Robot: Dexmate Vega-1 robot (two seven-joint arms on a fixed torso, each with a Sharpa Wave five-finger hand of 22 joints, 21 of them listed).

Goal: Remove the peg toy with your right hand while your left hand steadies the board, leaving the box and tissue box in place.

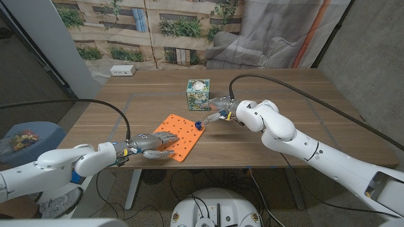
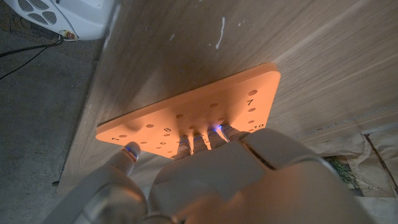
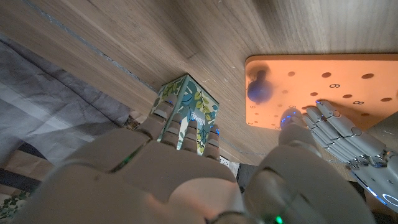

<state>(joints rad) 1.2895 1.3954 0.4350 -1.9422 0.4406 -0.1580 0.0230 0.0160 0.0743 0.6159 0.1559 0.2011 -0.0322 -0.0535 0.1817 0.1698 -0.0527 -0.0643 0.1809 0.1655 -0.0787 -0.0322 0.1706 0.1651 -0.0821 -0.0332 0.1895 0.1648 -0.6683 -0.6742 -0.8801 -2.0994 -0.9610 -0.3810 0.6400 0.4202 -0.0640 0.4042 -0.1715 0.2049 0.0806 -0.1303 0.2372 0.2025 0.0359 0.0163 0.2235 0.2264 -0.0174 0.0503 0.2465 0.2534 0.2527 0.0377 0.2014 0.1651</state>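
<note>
Left hand [image 1: 153, 144] on board [image 1: 181, 134] | right hand [image 1: 220, 114] near peg [image 1: 198, 124]

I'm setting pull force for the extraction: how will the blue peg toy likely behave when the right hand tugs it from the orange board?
The peg toy looks rigid with a rounded knob, so it may slip. It stands in a hole near the orange board corner, so tugging could lift the thin board, though the left hand presses it. The right hand hovers close.
</note>
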